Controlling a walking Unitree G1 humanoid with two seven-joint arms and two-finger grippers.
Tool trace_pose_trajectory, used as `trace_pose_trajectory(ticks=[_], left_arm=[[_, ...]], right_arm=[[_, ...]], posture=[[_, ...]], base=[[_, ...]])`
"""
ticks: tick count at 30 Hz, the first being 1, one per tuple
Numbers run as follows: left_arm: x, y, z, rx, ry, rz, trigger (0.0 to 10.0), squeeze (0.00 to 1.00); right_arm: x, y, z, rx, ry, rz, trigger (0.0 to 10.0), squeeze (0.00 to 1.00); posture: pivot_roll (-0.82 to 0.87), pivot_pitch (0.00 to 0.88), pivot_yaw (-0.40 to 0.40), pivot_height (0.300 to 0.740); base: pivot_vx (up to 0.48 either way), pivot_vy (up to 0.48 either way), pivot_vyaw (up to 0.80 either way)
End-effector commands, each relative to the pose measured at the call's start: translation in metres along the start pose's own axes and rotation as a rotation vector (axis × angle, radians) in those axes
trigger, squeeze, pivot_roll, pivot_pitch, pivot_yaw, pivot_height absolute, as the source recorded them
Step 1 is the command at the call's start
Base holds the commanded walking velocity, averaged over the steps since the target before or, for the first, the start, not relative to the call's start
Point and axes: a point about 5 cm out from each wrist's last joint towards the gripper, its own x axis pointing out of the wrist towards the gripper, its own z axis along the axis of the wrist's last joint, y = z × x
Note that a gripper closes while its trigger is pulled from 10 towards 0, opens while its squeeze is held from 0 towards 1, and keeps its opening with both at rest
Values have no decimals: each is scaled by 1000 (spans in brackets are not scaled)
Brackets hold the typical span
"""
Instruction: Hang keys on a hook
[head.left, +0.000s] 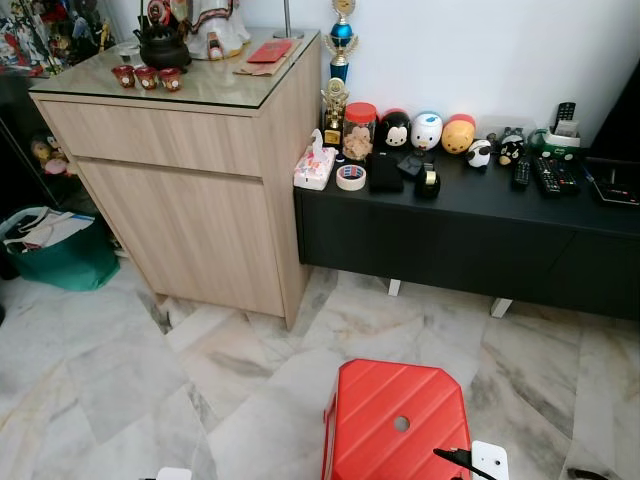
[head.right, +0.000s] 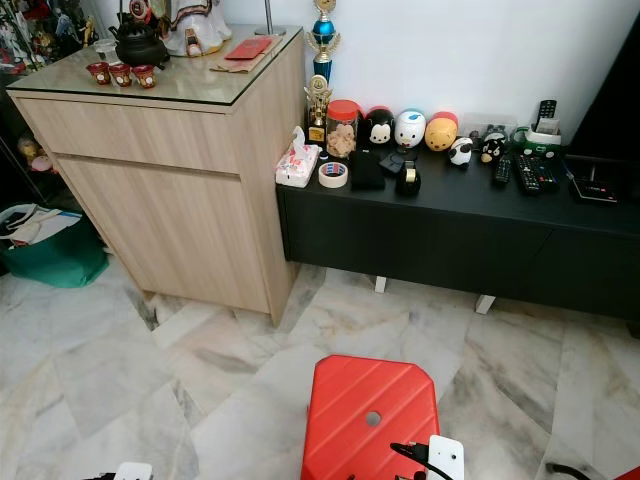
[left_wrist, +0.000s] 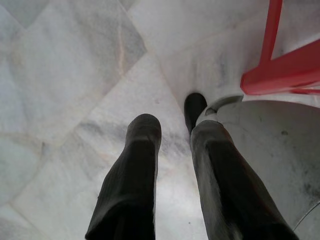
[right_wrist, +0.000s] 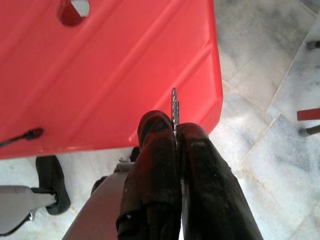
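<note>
A home: wooden cabinet (head.left: 190, 190), marble floor (head.left: 100, 380), TV remotes (head.left: 545, 172).

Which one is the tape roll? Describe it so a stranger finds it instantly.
Start at the long black cabinet against the wall. At its left end, beside the pink tissue pack, lies the tape roll. It is the only flat white ring there, with a red and blue label over its centre.

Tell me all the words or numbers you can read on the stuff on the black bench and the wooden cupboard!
No words or numbers can be read.
Tissue pack: pink print, too blurred to read.
Snack jar: its label is too small.
Remote controls: buttons too tiny to make out.
Red packet on the cupboard: no writing can be made out.
</note>
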Motion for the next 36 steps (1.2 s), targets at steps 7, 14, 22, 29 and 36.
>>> trace_pose_trajectory(ticks=[7,14,22,29,36], left_arm=[[-1,1,-7,21,26,-7,10000,0],[-4,8,-12,33,36,-3,10000,0],[-5,4,-16,40,41,-9,10000,0],[-4,1,-14,45,36,-14,10000,0],[-2,1,-9,46,28,-14,10000,0]], right_arm=[[0,-1,-2,6,13,-4,10000,0],[0,-1,-4,14,15,-1,10000,0],[-1,1,-5,28,15,-1,10000,0],[0,1,-4,36,12,-4,10000,0],[0,1,-3,48,7,-10,10000,0]], posture=[[33,0,2,740],[37,0,7,740],[35,0,14,740],[36,0,13,740],[37,0,15,740]], base=[[-258,0,0],[-282,0,0],[-285,0,0],[-286,0,0],[-283,0,0]])
